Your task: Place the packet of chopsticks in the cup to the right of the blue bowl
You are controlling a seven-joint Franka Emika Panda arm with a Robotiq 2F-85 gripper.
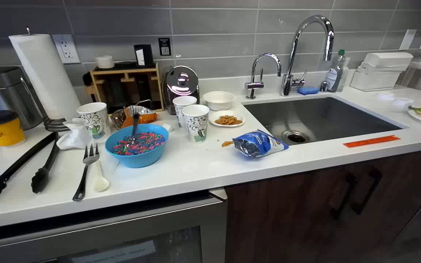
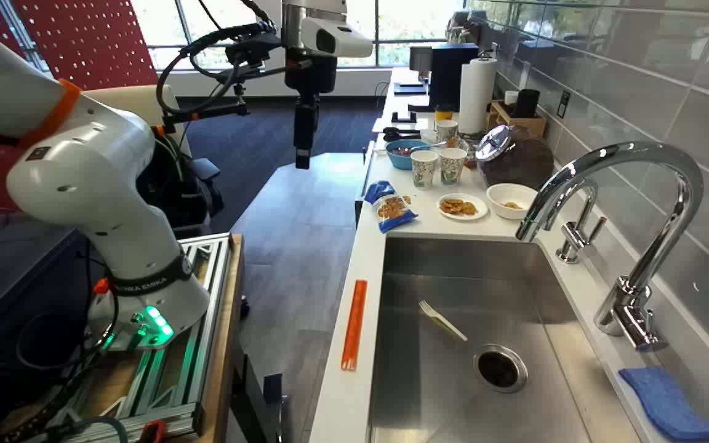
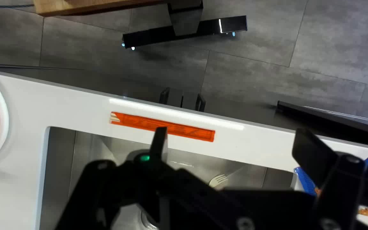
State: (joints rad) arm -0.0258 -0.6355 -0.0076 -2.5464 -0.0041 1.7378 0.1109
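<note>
The packet of chopsticks is a flat orange-red strip. It lies on the counter's front strip beside the sink, also visible in an exterior view and the wrist view. Pale stick ends show at one end. Two alike white printed paper cups stand upright right of the blue bowl: a front cup and another cup partly behind it. My gripper is open and empty, high above the counter; one finger overlaps the packet in the wrist view. It also hangs in an exterior view.
The steel sink lies behind the packet, with a pale fork in it. A tall faucet arches over it. A blue snack bag lies between cups and sink. A white plate holds a red object.
</note>
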